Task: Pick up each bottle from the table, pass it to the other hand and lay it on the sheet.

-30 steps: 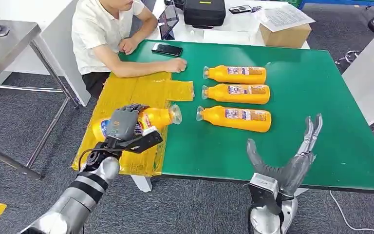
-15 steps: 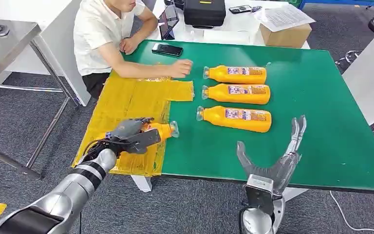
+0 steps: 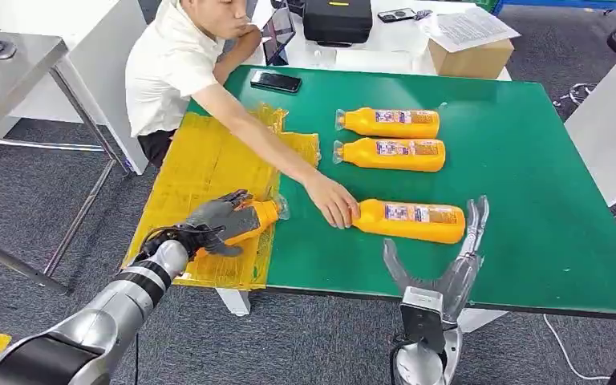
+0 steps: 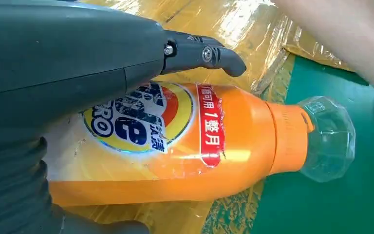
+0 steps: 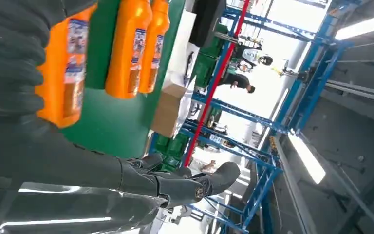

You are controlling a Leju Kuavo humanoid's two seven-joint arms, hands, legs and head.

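A green table [image 3: 529, 160] spans the scene, a crinkled yellow sheet [image 3: 200, 160] covering its 9 o'clock side. A person [image 3: 168, 72] seated at 11 o'clock stretches an arm across the sheet, hand [image 3: 333, 200] touching the neck end of the near bottle [image 3: 413, 220], which lies on its side on the green at centre. Two far bottles [image 3: 389, 138] lie side by side toward 12 o'clock, well apart from the near one, caps pointing to 9 o'clock.

At 8 o'clock, the just-released bottle [image 3: 258, 216] lies on the sheet's edge, its clear cap [image 4: 328, 139] over the green. The left hand [image 3: 216, 220] rests over its labelled body, fingers [image 4: 202, 51] open and stretched out along its far side. The right hand [image 3: 449, 269] hovers at 5 o'clock at the table's near edge, empty, thumb apart from straight fingers [image 3: 473, 220] pressed together, just beside the near bottle's base.

A phone [image 3: 275, 81] lies near 12 o'clock.
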